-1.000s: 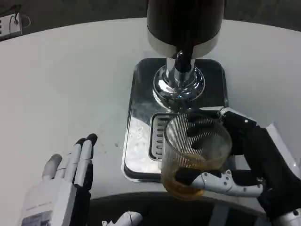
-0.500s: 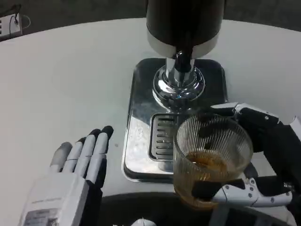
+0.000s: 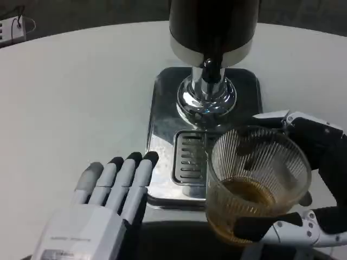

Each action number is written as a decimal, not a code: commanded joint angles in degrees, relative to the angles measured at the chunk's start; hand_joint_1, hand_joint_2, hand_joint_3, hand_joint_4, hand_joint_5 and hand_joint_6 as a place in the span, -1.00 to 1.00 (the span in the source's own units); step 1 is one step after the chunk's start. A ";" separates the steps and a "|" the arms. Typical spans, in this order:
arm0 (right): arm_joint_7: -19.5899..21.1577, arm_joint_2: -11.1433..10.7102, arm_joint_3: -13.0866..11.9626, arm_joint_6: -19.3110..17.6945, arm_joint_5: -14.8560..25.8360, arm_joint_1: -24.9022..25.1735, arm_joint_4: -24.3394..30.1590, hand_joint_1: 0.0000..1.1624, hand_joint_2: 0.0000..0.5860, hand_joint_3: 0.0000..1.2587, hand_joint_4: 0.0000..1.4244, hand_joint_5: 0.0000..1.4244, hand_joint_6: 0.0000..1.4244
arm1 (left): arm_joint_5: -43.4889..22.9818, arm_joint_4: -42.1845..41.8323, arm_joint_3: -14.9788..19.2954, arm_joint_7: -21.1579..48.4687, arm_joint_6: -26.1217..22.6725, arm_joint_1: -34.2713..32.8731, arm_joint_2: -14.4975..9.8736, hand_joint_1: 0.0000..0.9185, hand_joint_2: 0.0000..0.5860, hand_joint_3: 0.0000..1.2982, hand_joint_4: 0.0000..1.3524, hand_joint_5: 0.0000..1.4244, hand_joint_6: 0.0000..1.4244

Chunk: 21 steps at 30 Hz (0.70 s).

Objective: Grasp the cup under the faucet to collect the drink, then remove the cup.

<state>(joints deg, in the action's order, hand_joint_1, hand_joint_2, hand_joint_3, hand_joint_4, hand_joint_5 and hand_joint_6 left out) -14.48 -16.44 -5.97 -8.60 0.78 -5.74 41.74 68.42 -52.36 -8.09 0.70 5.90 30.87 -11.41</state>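
Right hand (image 3: 317, 179) is gripping ribbed glass cup (image 3: 255, 181) holding amber drink (image 3: 245, 196), over tray's (image 3: 162, 135) front right corner. Left hand (image 3: 105, 203) is held up open, fingers together, empty.

The tall dark dispenser with a silver band (image 3: 212, 27) is cut off by the top edge. The ribbed clear glass cup (image 3: 255, 181) hides part of the slotted metal drain grate (image 3: 190, 157) and part of the right hand (image 3: 312, 184).

A round white table (image 3: 70, 92) spreads under soft, even light; beyond its far edge, dark floor (image 3: 97, 12); a white power strip (image 3: 11, 28) sits top left.
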 commanded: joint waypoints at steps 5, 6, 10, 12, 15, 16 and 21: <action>-0.58 -0.26 -1.12 -3.19 1.92 -1.43 3.05 1.00 -0.72 0.42 0.45 0.74 1.00 | 3.87 -0.82 -2.01 2.50 2.37 0.55 1.87 -1.00 -0.84 -1.00 -1.00 -1.00 -1.00; -0.68 -0.28 -1.25 -3.37 1.93 -1.56 2.96 1.00 -0.72 0.42 0.45 0.74 1.00 | 4.37 -0.81 -2.36 3.00 2.48 -0.06 2.15 -1.00 -0.84 -1.00 -1.00 -1.00 -1.00; -0.99 -0.24 -1.96 -4.07 2.38 -2.11 2.53 1.00 -0.72 0.42 0.45 0.74 1.00 | 5.49 -0.86 -2.94 4.43 2.72 -1.64 2.99 -1.00 -0.85 -1.00 -1.00 -1.00 -1.00; -1.19 -0.34 -2.18 -4.31 2.60 -2.01 2.41 1.00 -0.71 0.42 0.45 0.73 1.00 | 5.99 -0.84 -3.12 4.87 2.82 -2.40 3.39 -1.00 -0.85 -1.00 -1.00 -1.00 -1.00; -1.33 -0.47 -2.44 -4.41 2.82 -1.60 2.29 1.00 -0.71 0.42 0.45 0.73 1.00 | 6.77 -0.65 -3.45 5.25 2.82 -3.41 3.91 -1.00 -0.85 -1.00 -1.00 -1.00 -1.00; -1.33 -0.47 -2.51 -4.47 2.81 -1.50 2.29 1.00 -0.71 0.42 0.45 0.73 1.00 | 6.99 -0.59 -3.55 5.37 2.80 -3.69 4.03 -1.00 -0.85 -1.00 -1.00 -1.00 -1.00; -1.75 -0.85 -2.64 -5.03 2.60 -0.84 1.72 1.00 -0.71 0.41 0.45 0.72 1.00 | 7.49 -0.23 -3.44 6.36 2.42 -5.34 4.41 -1.00 -0.85 -1.00 -1.00 -1.00 -1.00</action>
<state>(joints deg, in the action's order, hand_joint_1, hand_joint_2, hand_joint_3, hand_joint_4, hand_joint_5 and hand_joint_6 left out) -15.97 -17.07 -8.34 -10.88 2.04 -7.48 43.11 75.09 -52.93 -11.65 6.05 8.23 26.05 -7.29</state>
